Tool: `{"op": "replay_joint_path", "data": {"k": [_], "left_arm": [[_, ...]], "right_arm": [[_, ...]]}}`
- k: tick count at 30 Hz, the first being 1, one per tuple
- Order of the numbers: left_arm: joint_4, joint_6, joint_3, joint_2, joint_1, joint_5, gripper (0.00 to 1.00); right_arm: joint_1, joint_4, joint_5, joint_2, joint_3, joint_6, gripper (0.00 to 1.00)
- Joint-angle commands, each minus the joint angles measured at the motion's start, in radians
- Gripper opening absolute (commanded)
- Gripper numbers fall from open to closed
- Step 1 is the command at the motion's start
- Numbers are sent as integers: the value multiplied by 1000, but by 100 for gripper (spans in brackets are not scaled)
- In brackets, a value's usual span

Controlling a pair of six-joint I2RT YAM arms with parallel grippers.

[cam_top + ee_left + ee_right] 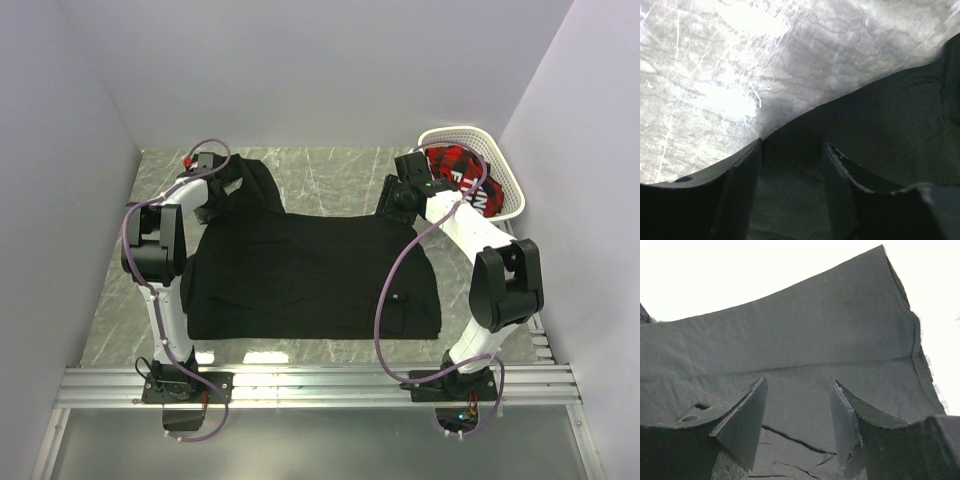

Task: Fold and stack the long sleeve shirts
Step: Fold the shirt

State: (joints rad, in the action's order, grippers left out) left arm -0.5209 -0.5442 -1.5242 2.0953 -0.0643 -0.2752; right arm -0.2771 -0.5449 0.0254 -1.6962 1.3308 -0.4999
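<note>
A black long sleeve shirt (310, 270) lies spread flat in the middle of the marble table, with a bunched part (255, 185) at its far left. My left gripper (225, 192) sits low at that far left corner. In the left wrist view the left gripper (792, 150) has its jaws apart, and the black fabric (880, 115) lies between and under them at its edge. My right gripper (393, 200) is at the shirt's far right edge. In the right wrist view the right gripper (797, 385) stands open over a seamed fold of the shirt (805, 335).
A white basket (512, 180) stands at the far right and holds a red plaid garment (460, 165). Grey walls close in both sides and the back. Metal rails (320, 385) run along the near edge by the arm bases.
</note>
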Motion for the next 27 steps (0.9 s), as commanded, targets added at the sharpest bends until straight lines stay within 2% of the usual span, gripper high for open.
{"op": "replay_joint_path", "data": {"k": [1, 6, 7, 13, 18, 21, 22, 27], "left_arm": [[-79, 35, -2, 63, -3, -13, 55], [-76, 41, -1, 77, -3, -22, 42], [-74, 43, 4, 77, -3, -21, 36], [-45, 58, 39, 66, -3, -13, 31], [-33, 66, 55, 51, -3, -22, 37], [-33, 66, 53, 52, -3, -22, 44], [-28, 67, 53, 51, -3, -22, 49], [-28, 66, 36, 49, 4, 13, 56]], "right_arm": [[9, 31, 1, -11, 13, -5, 59], [10, 49, 5, -28, 21, -20, 59], [10, 48, 8, -40, 30, -20, 59], [35, 30, 70, -147, 140, -37, 58], [73, -26, 102, -249, 255, -42, 57], [93, -70, 136, -309, 338, -51, 57], [96, -78, 149, -336, 352, -54, 57], [119, -150, 119, -428, 438, -84, 57]]}}
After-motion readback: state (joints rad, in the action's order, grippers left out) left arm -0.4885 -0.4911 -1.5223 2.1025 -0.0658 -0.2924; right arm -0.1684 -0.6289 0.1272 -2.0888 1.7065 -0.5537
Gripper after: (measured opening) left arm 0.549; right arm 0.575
